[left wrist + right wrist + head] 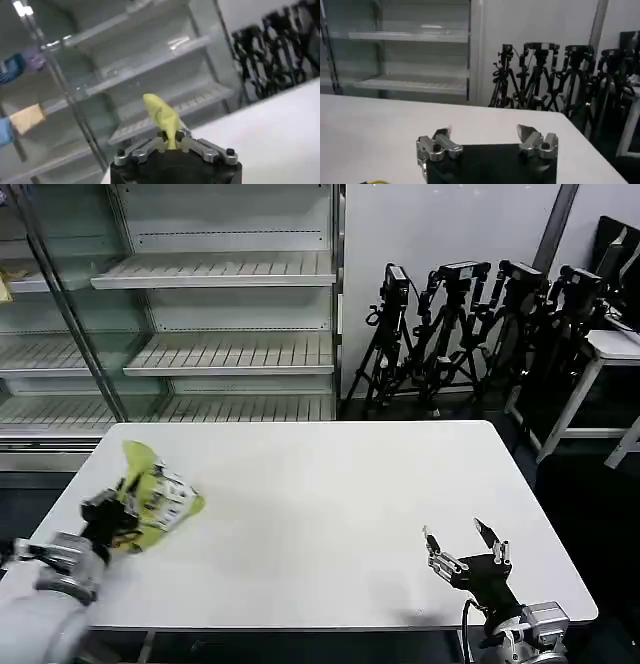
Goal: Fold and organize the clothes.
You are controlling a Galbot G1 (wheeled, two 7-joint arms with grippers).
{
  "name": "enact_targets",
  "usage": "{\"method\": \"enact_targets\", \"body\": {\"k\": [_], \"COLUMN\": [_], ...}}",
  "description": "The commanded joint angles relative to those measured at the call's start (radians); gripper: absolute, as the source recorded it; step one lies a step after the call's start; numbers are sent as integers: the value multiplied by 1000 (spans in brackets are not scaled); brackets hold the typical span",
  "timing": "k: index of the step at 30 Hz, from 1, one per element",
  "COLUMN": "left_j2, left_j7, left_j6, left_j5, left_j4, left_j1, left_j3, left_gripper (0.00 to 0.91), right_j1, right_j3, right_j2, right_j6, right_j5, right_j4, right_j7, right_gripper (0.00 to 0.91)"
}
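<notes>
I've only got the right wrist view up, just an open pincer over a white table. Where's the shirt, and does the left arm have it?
Observer: Yes. The left pincer is shut on the T-shirt, at the table's left edge in the head view.
Operator: Is it spread flat?
Observer: No, it hangs from the pincer in loose folds, with part of the printed graphic showing.
Operator: How much fabric is actually in the grip?
Observer: In the left wrist view a narrow yellow-green fold pokes up from between the closed fingers.
Operator: How far is my right arm from it?
Observer: The right pincer is open near the front right of the table, well apart from the shirt.
</notes>
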Motion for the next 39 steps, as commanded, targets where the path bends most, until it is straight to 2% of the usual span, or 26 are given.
{"method": "enact_targets", "body": {"k": [1, 5, 10, 15, 18, 23, 29, 31, 32, 36, 39], "left_j2": [-131, -147, -197, -279, -313, -381, -429, -436, -439, -441, -434], "left_j7": [-2, 1, -17, -109, -160, -221, -255, -247, -240, -217, -216], "left_j6": [-72, -40, 21, 155, 202, 210, 195, 161, 148, 63, 47], "left_j5": [386, 379, 310, 118, 13, -66, -162, -183, -194, -250, -315], "left_j4": [33, -32, 3, 37, 61, 139, 164, 164, 163, 157, 137], "left_j1": [-71, -71, -103, -186, -226, -302, -345, -352, -356, -368, -354], "left_j3": [396, 452, 528, 579, 601, 657, 708, 710, 710, 713, 697], "left_gripper": [30, 30, 30, 30, 30, 30, 30, 635, 907, 907, 907], "right_j1": [-17, -32, -43, -50, -57, -58, -56, -56, -56, -55, -52], "right_j3": [15, 23, 21, 19, 24, 27, 29, 31, 33, 35, 36], "right_j2": [-27, -26, -18, -12, -11, -11, -19, -19, -19, -19, -17], "right_j6": [3, 4, 5, 4, 5, 5, 3, 2, 3, 4, 4], "right_j5": [-5, -9, -19, -24, -25, -23, -19, -16, -12, -12, -11], "right_j4": [20, 30, 35, 41, 42, 48, 53, 54, 55, 51, 53], "right_j7": [2, 1, 1, 1, -1, 0, 2, 2, 4, 5, 5], "right_gripper": [907, 907, 907, 907, 907, 907, 907, 907, 907, 907, 907]}}
